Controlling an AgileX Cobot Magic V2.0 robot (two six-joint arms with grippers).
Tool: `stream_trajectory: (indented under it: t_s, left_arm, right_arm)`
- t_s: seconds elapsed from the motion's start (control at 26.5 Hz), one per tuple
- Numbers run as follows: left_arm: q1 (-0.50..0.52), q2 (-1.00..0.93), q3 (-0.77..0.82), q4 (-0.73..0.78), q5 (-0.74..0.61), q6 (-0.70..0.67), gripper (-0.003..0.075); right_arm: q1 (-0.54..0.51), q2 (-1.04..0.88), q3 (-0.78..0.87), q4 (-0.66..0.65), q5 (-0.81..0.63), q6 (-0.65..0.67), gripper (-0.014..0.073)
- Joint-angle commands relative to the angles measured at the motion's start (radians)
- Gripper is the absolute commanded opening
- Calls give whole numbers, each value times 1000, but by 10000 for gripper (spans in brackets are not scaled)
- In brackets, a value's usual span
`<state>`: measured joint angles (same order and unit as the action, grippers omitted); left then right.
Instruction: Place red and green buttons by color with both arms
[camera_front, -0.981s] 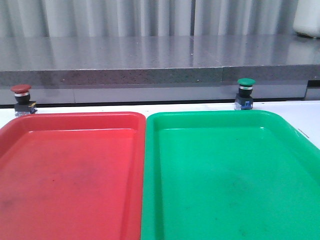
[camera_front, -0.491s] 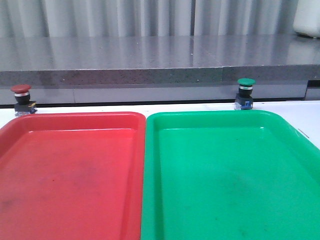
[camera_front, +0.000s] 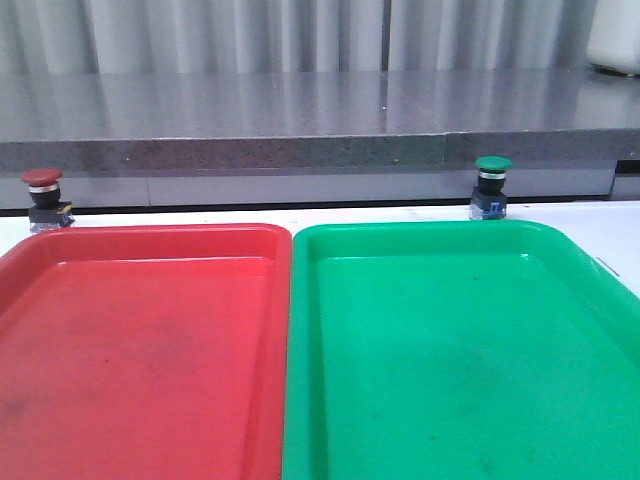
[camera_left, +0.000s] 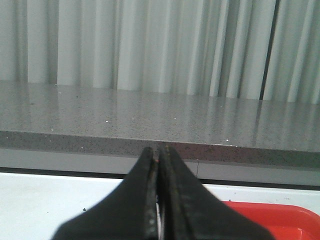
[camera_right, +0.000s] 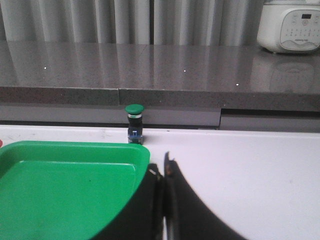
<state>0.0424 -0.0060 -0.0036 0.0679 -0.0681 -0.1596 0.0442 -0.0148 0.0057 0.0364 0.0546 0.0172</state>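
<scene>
The red button (camera_front: 43, 198) stands upright on the white table behind the far left corner of the red tray (camera_front: 140, 340). The green button (camera_front: 491, 186) stands upright behind the far edge of the green tray (camera_front: 460, 350); it also shows in the right wrist view (camera_right: 134, 122). Neither gripper shows in the front view. My left gripper (camera_left: 157, 152) is shut and empty, with the red tray's corner (camera_left: 280, 222) beside it. My right gripper (camera_right: 163, 167) is shut and empty, beside the green tray's corner (camera_right: 75, 185), well short of the green button.
A grey speckled counter ledge (camera_front: 320, 150) runs behind the buttons, with grey curtains above. A white appliance (camera_right: 290, 25) stands on the counter at the far right. The two trays lie side by side, touching, and fill the near table.
</scene>
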Motion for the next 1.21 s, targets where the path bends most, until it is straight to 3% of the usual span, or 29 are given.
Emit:
stream_trajectory:
  t_s: [0.0,0.34,0.6,0.75,1.17]
  left_arm:
    - [-8,-13,-78,-6,-50,-14,-20]
    - [-8,125,-457,-6,208,-14,-20]
    - [-8,325,-734,-6,539,-14,-20]
    - [-8,401,-778,-6,603,-14,-20]
    - [-8,462,-754,-6,642,-14,-20]
  right_arm:
    - [-4,-12,-97,-3,-69,-3,-108]
    - [-4,80,-407,-3,190,-3,-108]
    - [-4,287,-637,-3,384,-4,-108]
    - [-4,393,-698,-3,457,-4,-108]
    - [-4,561,-696,-3,485,-4,-108]
